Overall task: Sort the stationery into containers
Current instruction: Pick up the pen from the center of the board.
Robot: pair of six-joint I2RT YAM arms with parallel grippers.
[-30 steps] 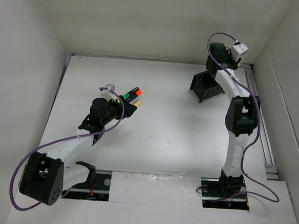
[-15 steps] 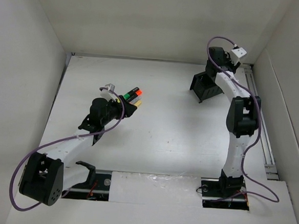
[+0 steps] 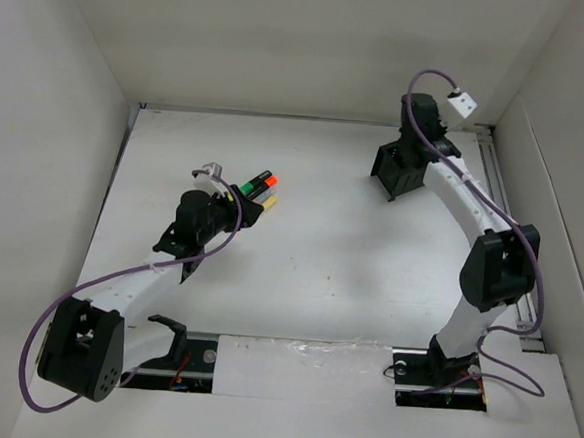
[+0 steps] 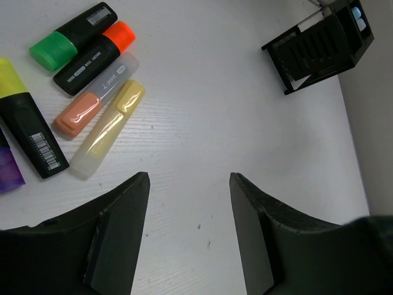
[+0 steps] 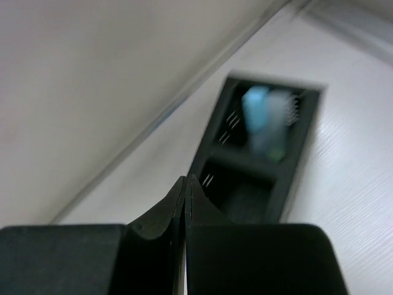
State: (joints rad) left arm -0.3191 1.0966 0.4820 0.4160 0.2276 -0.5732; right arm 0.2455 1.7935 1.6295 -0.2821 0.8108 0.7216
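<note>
Several highlighters lie side by side at the left: a green-capped black one (image 4: 73,34), an orange-capped black one (image 4: 95,55), a peach one (image 4: 95,95), a pale yellow one (image 4: 107,138) and a yellow-capped black one (image 4: 27,126). They also show in the top view (image 3: 261,187). My left gripper (image 4: 189,178) is open and empty, just in front of them. The black slatted organiser (image 3: 393,173) stands at the back right; light blue markers (image 5: 255,107) sit in its far compartment. My right gripper (image 5: 186,178) is shut and empty above the organiser (image 5: 288,184).
A purple marker (image 4: 9,175) lies at the left edge of the left wrist view. White walls enclose the table on three sides. A metal rail (image 3: 515,255) runs along the right edge. The organiser also shows in the left wrist view (image 4: 319,46).
The right arm has re-posed: its elbow swung right and down, and its wrist moved slightly left over the organiser. The left arm and the markers have not moved.
</note>
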